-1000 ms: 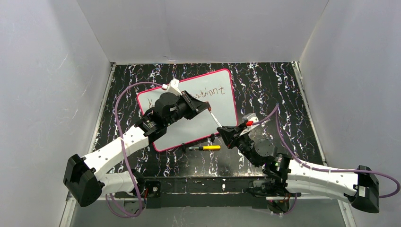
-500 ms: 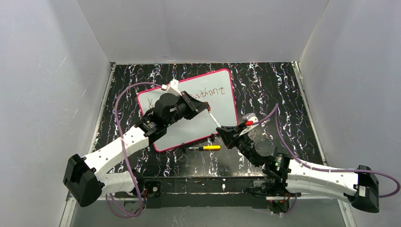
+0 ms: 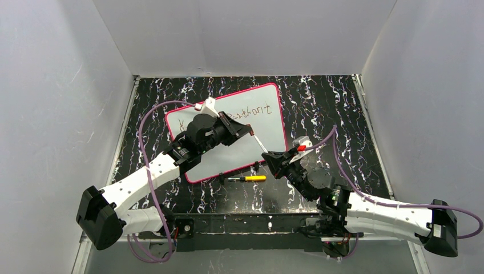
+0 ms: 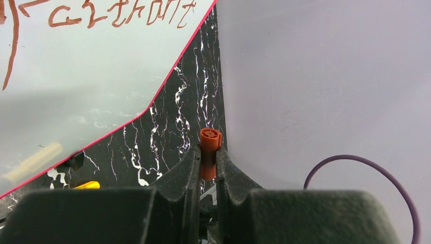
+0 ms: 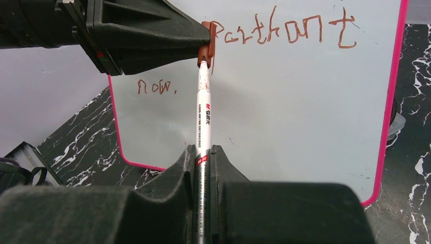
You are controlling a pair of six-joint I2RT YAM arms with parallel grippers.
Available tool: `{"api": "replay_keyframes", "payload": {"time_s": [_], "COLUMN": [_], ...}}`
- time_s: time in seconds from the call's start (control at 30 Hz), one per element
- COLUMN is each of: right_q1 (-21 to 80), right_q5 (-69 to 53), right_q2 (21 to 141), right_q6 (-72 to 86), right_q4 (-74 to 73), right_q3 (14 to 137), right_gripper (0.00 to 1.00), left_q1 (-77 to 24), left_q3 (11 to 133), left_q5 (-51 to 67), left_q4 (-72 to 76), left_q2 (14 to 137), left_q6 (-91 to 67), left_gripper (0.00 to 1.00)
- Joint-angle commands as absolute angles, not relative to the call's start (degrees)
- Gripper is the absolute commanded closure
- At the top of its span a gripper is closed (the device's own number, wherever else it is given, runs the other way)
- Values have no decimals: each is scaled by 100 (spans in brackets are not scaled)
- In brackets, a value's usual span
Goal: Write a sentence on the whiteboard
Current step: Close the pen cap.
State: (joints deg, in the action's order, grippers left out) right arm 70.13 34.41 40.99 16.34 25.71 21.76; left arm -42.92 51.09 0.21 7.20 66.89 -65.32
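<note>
Though partly covered by the left arm (image 3: 154,168) in the top view, can make out the sentence (image 5: 264,31) as thin reddish-brown handwriting along the far edge of the whiteboard (image 3: 228,158). Reads roughly "Parthont" plus a loopy last letter in the right wrist view, with a smaller "now." lower down and to the left; cannot vouch for every letter. Find the whiteboard lying flat near the middle of the black, white-veined desk (image 3: 319,103), turned askew to the desk's edges, with a pink-red rim all round.

Over the board's right half, between the two arms, see a white marker (image 5: 203,117) pinched by the right tool (image 5: 203,152), both fingers pressed against the barrel and the writing end aimed away toward the left arm. At that end, meet an orange-brown cap (image 4: 210,147), clamped in the left tool (image 4: 207,152) with a finger tight on either side and the cap's end poking out past the fingertips. From the right wrist view, judge the marker's tip to be touching the cap; cannot tell how far inside it sits, if at all.

Just beside the board's near edge, spot a yellow pen (image 3: 249,178) with a dark end, flat on the desk and apart from both tools. Further out, note plain grey walls (image 3: 57,85) on three sides and purple cables (image 3: 149,114) looping off each arm.
</note>
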Motion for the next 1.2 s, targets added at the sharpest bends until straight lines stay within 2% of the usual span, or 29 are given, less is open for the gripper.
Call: {"api": "replay_keyframes", "payload": {"time_s": [0.0,1.17], "right_q1": [7014,7014], "right_q5": [3596,3489], "right_q2": [4128,4183], "right_q6": [1608,1635], "right_q4": [2883,2865], "right_q3": [2451,2441], "right_gripper": [99,99], "left_q1": [-4289,-4284], "left_q3": [5072,5113], "left_q5": [-78,-212], "left_q4": [738,738], "left_q2": [6433,6372], "left_q6": [-6532,-6551], "left_gripper": [100,100]}}
